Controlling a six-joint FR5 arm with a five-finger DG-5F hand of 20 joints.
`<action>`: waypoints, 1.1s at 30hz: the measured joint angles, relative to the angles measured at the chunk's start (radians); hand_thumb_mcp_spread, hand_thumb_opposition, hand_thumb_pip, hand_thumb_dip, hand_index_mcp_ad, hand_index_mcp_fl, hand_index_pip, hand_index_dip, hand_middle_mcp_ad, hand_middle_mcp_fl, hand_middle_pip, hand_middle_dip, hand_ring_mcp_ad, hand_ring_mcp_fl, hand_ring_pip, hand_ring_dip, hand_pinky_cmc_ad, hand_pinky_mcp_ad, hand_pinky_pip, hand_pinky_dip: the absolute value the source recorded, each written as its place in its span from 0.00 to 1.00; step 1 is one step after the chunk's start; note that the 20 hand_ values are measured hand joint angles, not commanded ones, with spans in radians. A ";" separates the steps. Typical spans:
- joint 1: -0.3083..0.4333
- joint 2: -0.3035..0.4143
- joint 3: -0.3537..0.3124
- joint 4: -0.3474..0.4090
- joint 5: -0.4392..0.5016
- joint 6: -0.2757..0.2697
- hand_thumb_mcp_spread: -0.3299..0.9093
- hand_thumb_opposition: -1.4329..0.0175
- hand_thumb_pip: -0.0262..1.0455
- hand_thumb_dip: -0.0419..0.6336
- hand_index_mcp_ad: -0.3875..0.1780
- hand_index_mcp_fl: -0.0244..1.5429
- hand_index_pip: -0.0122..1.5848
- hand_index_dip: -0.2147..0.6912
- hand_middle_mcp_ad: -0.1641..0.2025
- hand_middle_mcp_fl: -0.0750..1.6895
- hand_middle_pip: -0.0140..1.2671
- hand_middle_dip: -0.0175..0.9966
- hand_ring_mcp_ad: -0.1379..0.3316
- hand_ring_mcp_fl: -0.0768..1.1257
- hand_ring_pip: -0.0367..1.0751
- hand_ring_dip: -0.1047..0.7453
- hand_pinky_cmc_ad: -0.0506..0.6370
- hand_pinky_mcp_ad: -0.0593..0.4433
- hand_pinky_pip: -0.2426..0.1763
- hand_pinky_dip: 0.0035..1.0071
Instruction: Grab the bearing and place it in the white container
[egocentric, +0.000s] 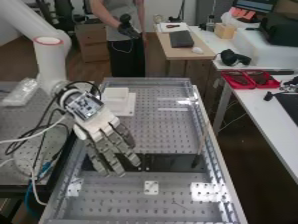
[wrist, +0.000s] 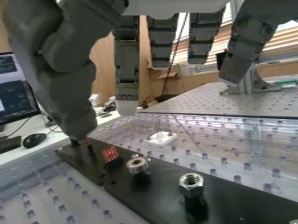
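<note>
The bearing (wrist: 138, 165), a short metal ring, sits on the black strip (wrist: 233, 203) below the hand (egocentric: 112, 145); its seat is hard to make out, and in the high view the hand partly covers the strip. The hand is open, its fingers loosely extended and the thumb apart from them. Beside the bearing, on the thumb's side, is a red block (wrist: 110, 153) with a pale pattern; on the other side stands a shiny hexagonal nut (wrist: 191, 184) with a threaded bore. Near the strip lies a small white plate (wrist: 161, 138) with dark knobs. Strip and plate lie within a perforated metal tray (egocentric: 169, 135). The white container (egocentric: 116, 94), smooth and square-edged, stands beyond the hand, near its wrist; its contents cannot be told.
</note>
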 joint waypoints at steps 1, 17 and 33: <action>-0.002 -0.007 -0.001 0.022 0.000 -0.008 0.53 0.45 0.67 0.39 0.56 0.03 0.86 0.45 0.62 0.04 0.11 0.24 0.68 0.06 0.14 0.29 0.69 0.77 0.32 0.46; -0.061 -0.053 -0.023 0.142 -0.102 -0.067 0.55 0.45 0.68 0.41 0.56 0.04 0.92 0.45 0.61 0.05 0.11 0.24 0.66 0.06 0.15 0.28 0.66 0.74 0.32 0.48; -0.108 -0.087 -0.011 0.145 -0.197 -0.068 0.55 0.45 0.69 0.41 0.56 0.01 0.91 0.44 0.61 0.05 0.11 0.24 0.66 0.06 0.18 0.27 0.63 0.73 0.32 0.51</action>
